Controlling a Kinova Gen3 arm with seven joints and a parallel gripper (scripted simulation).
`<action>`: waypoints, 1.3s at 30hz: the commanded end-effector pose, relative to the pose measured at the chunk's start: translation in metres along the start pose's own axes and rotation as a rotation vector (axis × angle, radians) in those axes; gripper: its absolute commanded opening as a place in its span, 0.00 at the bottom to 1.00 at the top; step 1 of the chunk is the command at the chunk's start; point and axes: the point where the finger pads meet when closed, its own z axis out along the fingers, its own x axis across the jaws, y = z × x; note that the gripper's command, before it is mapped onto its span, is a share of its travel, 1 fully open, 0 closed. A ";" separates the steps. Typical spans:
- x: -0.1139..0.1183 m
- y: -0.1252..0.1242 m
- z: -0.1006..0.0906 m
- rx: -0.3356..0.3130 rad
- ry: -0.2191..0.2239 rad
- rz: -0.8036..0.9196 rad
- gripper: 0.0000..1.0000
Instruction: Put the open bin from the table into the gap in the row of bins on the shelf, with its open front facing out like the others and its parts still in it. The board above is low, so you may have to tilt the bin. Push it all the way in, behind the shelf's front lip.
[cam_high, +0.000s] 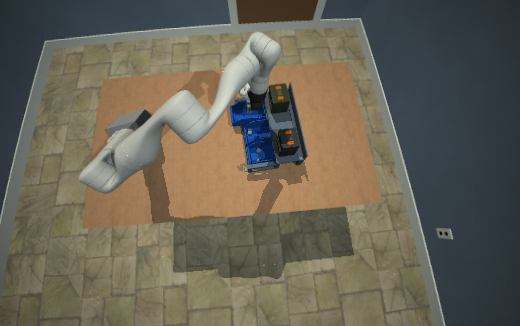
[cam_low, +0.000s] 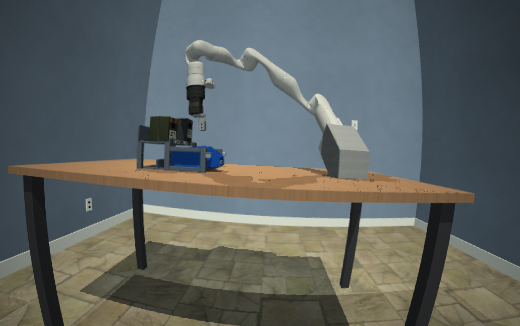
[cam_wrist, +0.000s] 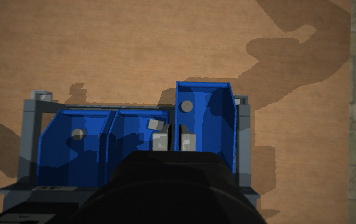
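Shelf (cam_high: 299, 131) sits on the table (cam_high: 330, 165), at 3 o'clock from the arm's base (cam_high: 124, 123). Three bins (cam_wrist: 75, 145) in its lower level, two boxes (cam_high: 279, 97) on top.

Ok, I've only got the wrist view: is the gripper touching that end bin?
Observer: No. In the exterior view the gripper hangs above the shelf, clear of the bin, with nothing between its fingers.
Operator: Anything on the top board?
Observer: The top view shows two dark boxes with orange marks on the top board, one near each end.
Operator: Is the bin fully in?
Observer: No. From the side its front juts past the front post.
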 end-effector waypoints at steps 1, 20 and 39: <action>0.001 0.000 -0.003 -0.004 0.002 0.000 0.32; 0.001 0.000 -0.004 -0.004 0.002 0.000 0.00; 0.001 0.000 -0.004 -0.004 0.002 0.000 0.00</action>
